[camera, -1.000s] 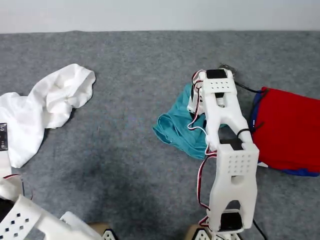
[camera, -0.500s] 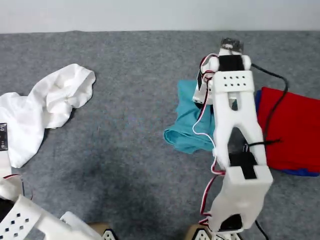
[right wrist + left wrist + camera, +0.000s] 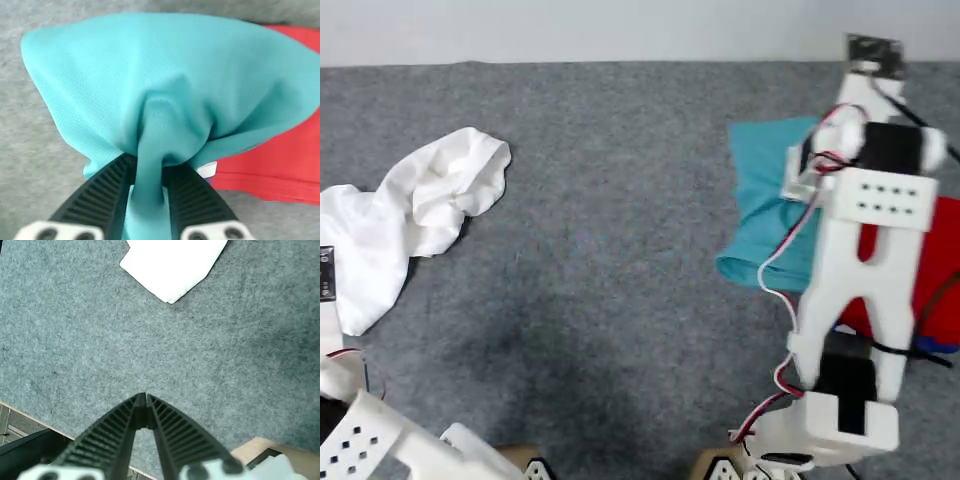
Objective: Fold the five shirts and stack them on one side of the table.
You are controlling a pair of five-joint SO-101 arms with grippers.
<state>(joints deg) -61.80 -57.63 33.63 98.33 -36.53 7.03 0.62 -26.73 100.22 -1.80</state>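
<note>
My right gripper (image 3: 148,161) is shut on a fold of the teal shirt (image 3: 150,75), which hangs bunched from its fingers. In the high view the teal shirt (image 3: 765,205) is at the right, partly under the right arm (image 3: 860,260) and next to the folded red shirt (image 3: 938,270). The red shirt (image 3: 270,160) lies just beyond the teal cloth in the right wrist view. A crumpled white shirt (image 3: 415,215) lies at the far left of the table. My left gripper (image 3: 146,407) is shut with nothing in it, above the grey mat near a corner of white cloth (image 3: 172,262).
The grey mat (image 3: 600,250) covers the table. A blue edge (image 3: 925,345) shows under the red shirt. The left arm's white base (image 3: 360,435) sits at the near left corner. The table's wooden edge (image 3: 260,450) runs close to the left gripper.
The right arm has swung to the right and away from me, dragging the teal shirt toward and partly over the red shirt. The left arm and white shirt have not moved.
</note>
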